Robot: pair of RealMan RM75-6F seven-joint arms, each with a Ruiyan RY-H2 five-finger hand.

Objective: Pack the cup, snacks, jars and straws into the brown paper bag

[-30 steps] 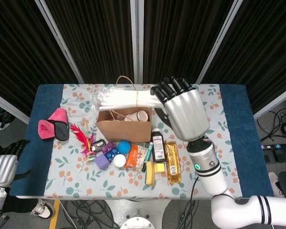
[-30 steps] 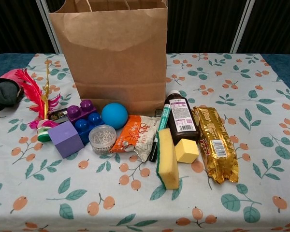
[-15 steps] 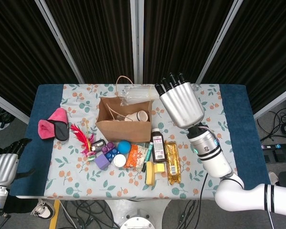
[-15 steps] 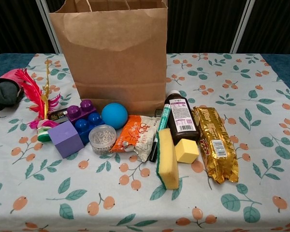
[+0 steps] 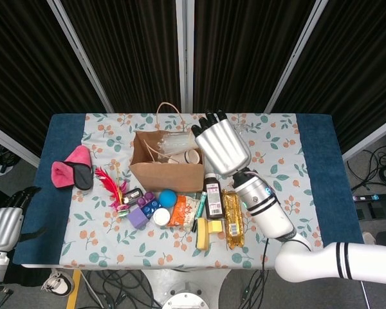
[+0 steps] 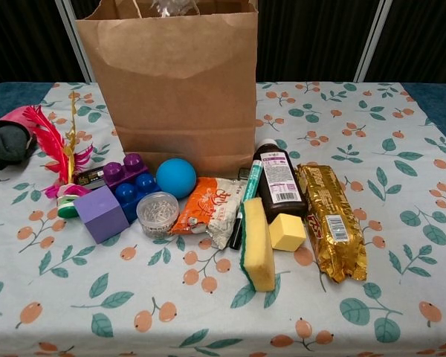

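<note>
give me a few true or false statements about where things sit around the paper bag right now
1. The brown paper bag stands upright with its mouth open. True.
2. The blue ball lies inside the bag. False: it sits on the table in front of the bag, beside the purple blocks.
3. The gold snack pack is still on the table, right of the dark bottle. True.
4. The right hand rests on the yellow sponge. False: it is up at the bag's right edge, away from the sponge.
5. A cup lies inside the bag. True.
6. The left hand holds the pink cloth. False: it is at the table's near left edge, apart from the cloth.
</note>
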